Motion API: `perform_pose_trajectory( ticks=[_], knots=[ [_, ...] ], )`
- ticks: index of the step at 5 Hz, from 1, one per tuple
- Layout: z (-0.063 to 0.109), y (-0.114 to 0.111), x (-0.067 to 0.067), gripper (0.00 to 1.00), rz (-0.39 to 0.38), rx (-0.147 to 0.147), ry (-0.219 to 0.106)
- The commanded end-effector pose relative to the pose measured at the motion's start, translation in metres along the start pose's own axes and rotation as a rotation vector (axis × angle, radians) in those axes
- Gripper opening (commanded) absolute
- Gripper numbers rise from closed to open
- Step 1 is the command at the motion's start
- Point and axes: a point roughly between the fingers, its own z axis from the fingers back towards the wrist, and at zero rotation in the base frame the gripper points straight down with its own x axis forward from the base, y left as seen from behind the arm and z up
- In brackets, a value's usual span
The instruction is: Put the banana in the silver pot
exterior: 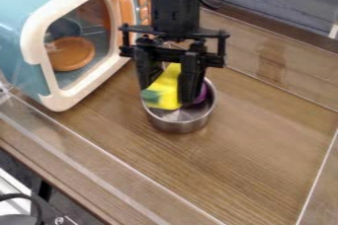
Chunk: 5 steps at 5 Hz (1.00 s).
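Note:
The banana point(166, 86), yellow with a green tip at its lower end, stands steeply tilted inside the silver pot point(179, 116). My black gripper point(175, 71) hangs directly over the pot, shut on the banana's upper part. A purple item point(199, 97) shows inside the pot behind the banana. The pot rests on the wooden table, just right of the toy microwave.
A teal and cream toy microwave point(59, 32) stands shut at the left with an orange bowl point(69, 51) inside. A transparent wall point(158, 185) runs along the table's front. Bare wood table point(264, 130) stretches to the right.

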Motion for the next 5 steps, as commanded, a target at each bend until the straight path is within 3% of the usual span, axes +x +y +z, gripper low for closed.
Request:
perform_pose_trajectory(
  ticks=[1,5],
  knots=[
    [0.0182,-0.0019,0.0013,0.0,-0.014,-0.007,-0.072],
    [0.0201,-0.0013,0.0011,0.0,-0.02,-0.005,-0.063]
  ],
)
